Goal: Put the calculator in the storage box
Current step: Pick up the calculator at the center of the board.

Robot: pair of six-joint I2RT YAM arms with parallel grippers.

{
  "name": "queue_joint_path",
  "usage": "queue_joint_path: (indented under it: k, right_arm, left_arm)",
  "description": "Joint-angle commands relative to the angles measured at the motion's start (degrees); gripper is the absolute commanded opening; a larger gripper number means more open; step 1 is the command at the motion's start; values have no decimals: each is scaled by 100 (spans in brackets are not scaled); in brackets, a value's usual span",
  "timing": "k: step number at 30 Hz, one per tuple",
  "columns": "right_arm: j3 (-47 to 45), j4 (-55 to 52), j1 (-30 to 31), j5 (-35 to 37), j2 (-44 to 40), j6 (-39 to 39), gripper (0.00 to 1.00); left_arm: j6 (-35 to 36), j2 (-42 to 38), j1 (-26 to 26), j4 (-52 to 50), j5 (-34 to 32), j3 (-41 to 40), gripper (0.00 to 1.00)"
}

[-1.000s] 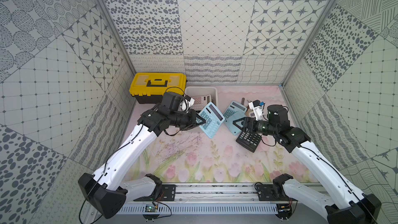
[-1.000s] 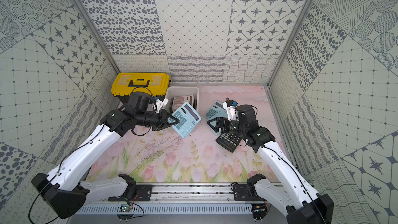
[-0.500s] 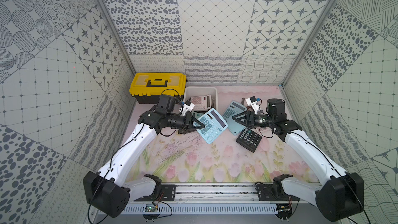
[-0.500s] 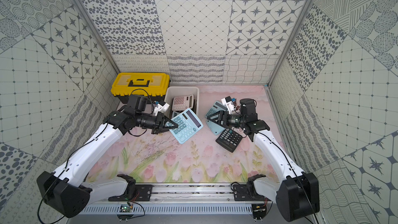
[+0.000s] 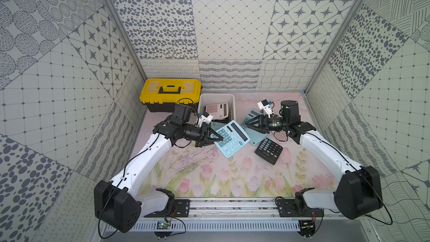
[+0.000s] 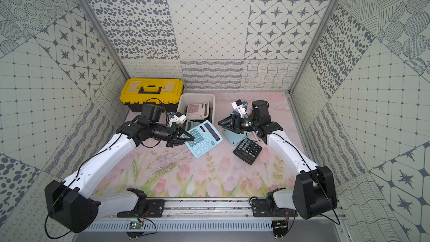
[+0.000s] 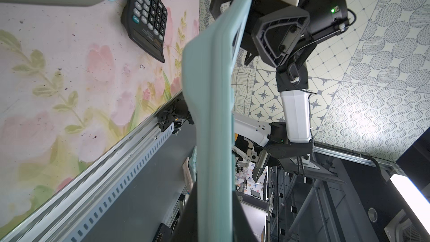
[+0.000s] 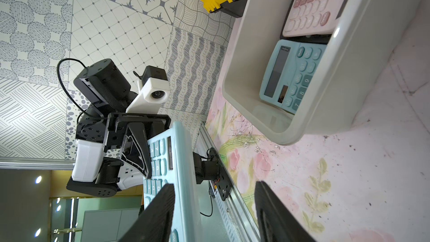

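From the near rail, the left arm (image 5: 144, 159) stretched diagonally toward the middle. The left end effector (image 5: 220, 138) was clenched on the calculator (image 5: 232, 138) at its near-left edge. The right arm (image 5: 325, 150) rose from its own corner and bent inward at the wrist. The right end effector (image 5: 244, 125) pointed at the calculator's far corner, jaws apart, grasping nothing. The calculator, pale blue with darker keys and a dark display strip, hung tilted above the bench (image 5: 209, 178), just short of the storage box (image 5: 217, 95). That off-white box held a pink calculator (image 5: 216, 110).
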Motion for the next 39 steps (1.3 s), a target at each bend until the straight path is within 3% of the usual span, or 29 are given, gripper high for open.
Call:
queue_joint_path:
  k: [1, 23, 30, 34, 39]
  right_arm:
    - [241, 169, 114, -57, 139, -91, 58]
    - [341, -134, 493, -115, 271, -389, 40]
    - [238, -157, 536, -117, 132, -454, 27]
    - [149, -157, 536, -18, 20, -476, 12]
    - [42, -157, 531, 147, -85, -469, 6]
  left_arm:
    - [-107, 49, 37, 476, 559, 22, 0]
    - [-87, 93, 26, 479, 509, -29, 0]
    - [-44, 83, 26, 366, 319, -4, 0]
    - [-37, 139, 34, 296, 147, 38, 0]
    - [-46, 191, 33, 290, -28, 79, 17]
